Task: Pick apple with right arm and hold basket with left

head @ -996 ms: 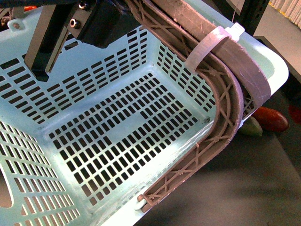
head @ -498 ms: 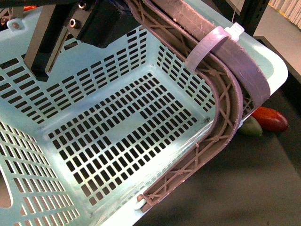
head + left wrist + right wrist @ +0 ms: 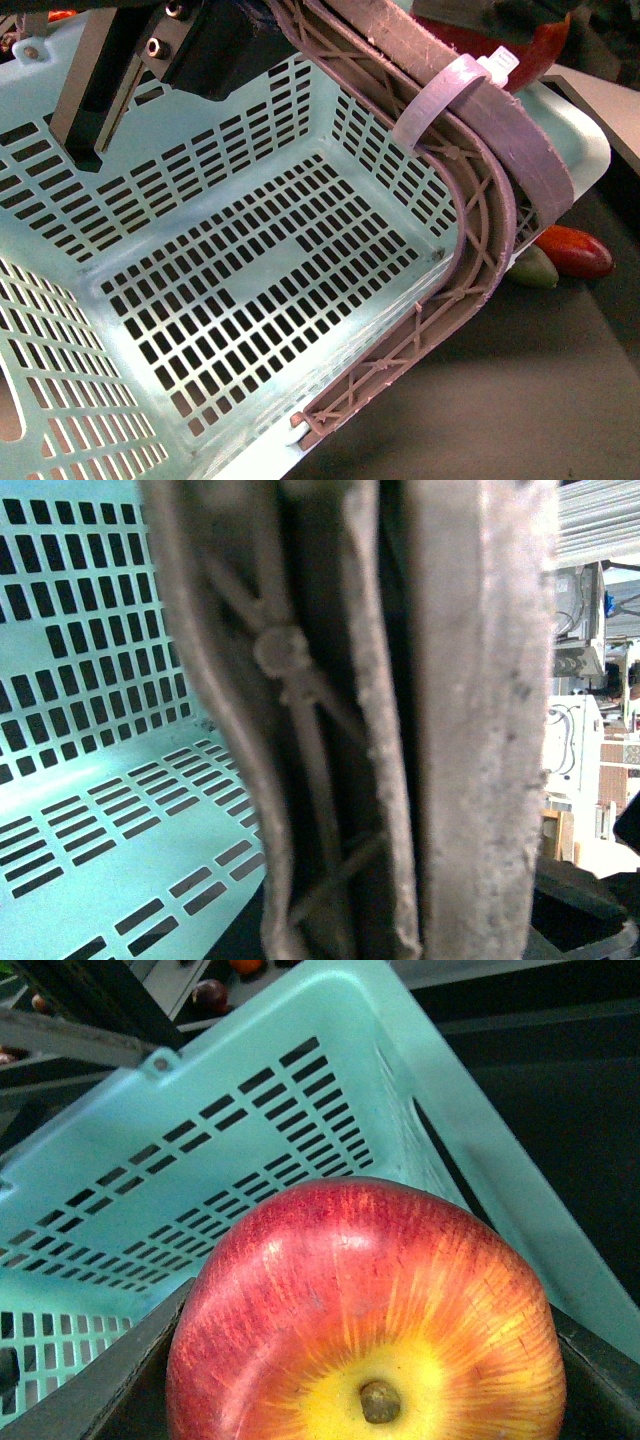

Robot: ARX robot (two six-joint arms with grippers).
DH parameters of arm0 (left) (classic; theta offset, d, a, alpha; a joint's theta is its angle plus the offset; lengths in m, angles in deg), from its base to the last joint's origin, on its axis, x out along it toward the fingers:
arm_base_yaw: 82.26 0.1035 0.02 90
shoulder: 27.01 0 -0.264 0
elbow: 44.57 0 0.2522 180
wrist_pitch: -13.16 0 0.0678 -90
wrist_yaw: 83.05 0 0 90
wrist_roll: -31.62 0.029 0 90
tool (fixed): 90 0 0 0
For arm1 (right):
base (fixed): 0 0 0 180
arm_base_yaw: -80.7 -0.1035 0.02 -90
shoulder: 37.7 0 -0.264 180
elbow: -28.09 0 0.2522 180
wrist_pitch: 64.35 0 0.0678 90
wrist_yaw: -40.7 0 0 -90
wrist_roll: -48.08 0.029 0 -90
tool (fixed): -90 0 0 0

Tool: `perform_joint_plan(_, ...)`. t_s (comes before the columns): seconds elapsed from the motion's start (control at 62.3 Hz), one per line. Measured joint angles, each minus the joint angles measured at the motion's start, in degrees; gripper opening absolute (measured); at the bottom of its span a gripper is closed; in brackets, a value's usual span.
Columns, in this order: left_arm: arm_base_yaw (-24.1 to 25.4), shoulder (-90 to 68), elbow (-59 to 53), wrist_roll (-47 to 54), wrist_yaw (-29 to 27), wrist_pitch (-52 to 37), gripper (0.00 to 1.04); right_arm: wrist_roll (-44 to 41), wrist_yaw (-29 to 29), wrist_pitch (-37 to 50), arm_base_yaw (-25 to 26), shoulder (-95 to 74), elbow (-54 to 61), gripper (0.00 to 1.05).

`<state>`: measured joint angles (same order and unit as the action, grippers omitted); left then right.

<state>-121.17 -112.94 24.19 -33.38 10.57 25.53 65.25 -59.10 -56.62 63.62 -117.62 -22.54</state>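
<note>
Apple (image 3: 365,1260) clamped in the right gripper (image 3: 372,1305), up beside the tilted basket (image 3: 230,150).
The right wrist view shows the apple pressed between the gripper's two dark fingers (image 3: 95,1395), its yellowish stem dimple facing the camera and the basket's slotted wall and rim just beyond it. From the front, the apple shows at the top right, above the basket's far rim and partly hidden behind the lattice handle (image 3: 480,200) with its white zip tie (image 3: 450,95). The left gripper (image 3: 210,45) is closed on that handle at its upper end, and the handle fills the left wrist view. On the dark table (image 3: 500,400) an oblong red-orange fruit (image 3: 575,250) and a green fruit (image 3: 533,268) lie touching each other, just beside the basket's right side.
</note>
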Motion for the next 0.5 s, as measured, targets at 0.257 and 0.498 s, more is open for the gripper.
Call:
perform_joint_plan(0.257,0.00,-0.02,0.00,0.00,-0.02,0.00,0.16,0.11,0.79,0.59,0.52,-0.94,1.03,0.97)
perform_joint_plan(0.498,-0.11,-0.26,0.00,0.13,0.39,0.02,0.16,0.26,1.03,0.20,2.32,-0.04,0.98,0.96)
